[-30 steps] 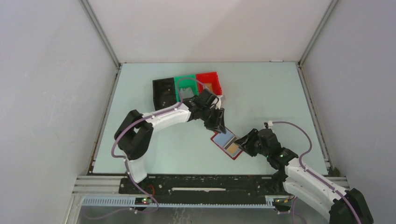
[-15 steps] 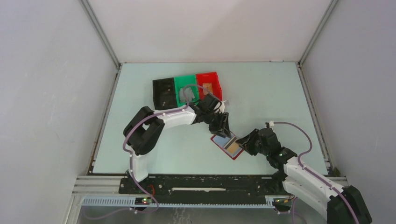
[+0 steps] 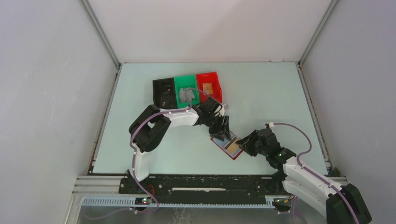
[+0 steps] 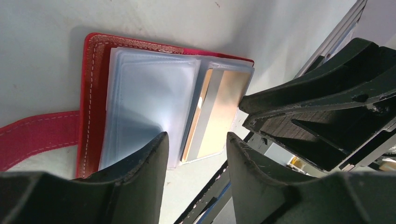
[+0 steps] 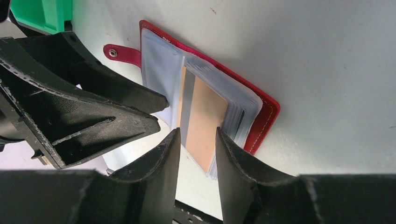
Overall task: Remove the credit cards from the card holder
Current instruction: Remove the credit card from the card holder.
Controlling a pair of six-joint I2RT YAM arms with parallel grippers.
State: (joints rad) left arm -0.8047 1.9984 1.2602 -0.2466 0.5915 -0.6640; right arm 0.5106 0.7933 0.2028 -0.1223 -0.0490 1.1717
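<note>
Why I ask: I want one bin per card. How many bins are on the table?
3, in a row far across the table: black bin on the left, green bin in the middle, red bin on the right. None seems hidden.

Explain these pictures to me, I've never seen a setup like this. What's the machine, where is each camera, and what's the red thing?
These are two robot arms bolted to the near edge of a table, each ending in two fingers. The wide picture comes from a fixed camera above and behind them; the two close-ups come from cameras on each wrist. On the table lie an open dark-red card holder with clear sleeves, a tan card tucked in one, and black, green and red bins at the back. The left fingers are parted over the holder. The right fingers straddle the tan card's end; whether they pinch it is unclear.
</note>
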